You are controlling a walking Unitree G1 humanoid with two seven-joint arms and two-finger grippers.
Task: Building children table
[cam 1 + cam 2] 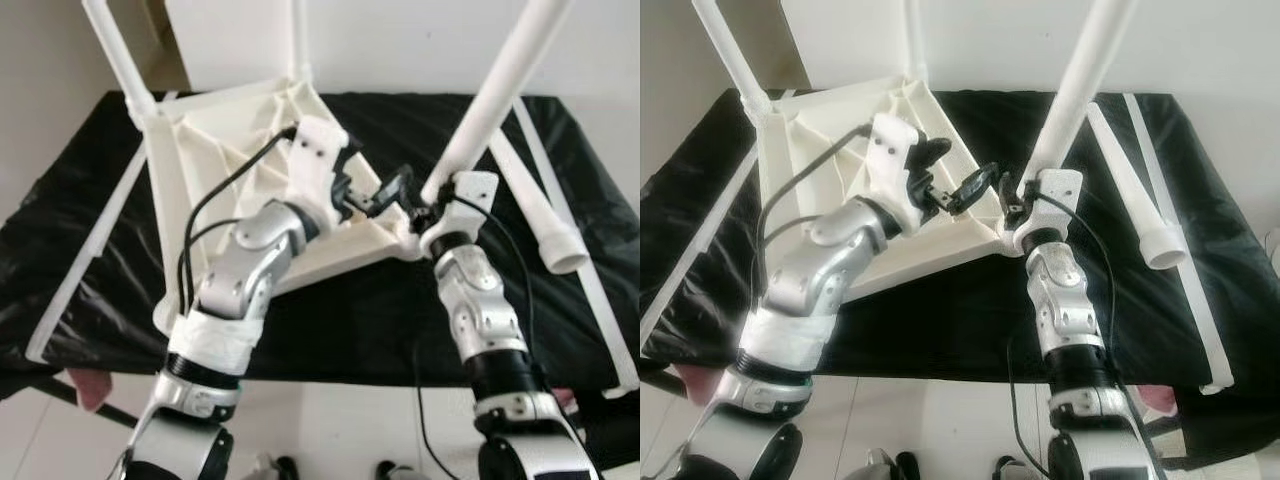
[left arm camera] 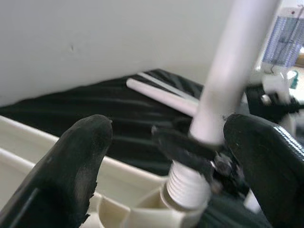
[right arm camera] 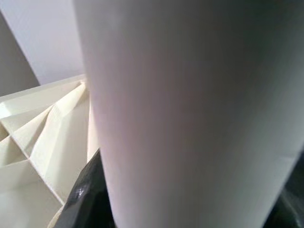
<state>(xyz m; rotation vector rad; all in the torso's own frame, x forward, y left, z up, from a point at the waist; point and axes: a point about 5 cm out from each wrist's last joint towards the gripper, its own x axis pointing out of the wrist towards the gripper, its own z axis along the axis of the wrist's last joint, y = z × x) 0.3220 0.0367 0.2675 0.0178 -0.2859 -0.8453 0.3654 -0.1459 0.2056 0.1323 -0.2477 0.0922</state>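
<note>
Writing: none readable.
Right gripper [image 1: 1015, 205]: fingers clamped round white leg [image 1: 1075, 90] at tabletop [image 1: 820, 130] corner.
Left gripper [image 2: 166, 156]: fingers spread, empty, near the leg's threaded base.

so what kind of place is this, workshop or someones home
Probably a room in a home used as a makeshift assembly spot. A work surface draped in black sheeting stands against plain white walls, with a pale tiled floor below. An upturned white plastic table lies on it beside a loose leg.
</note>
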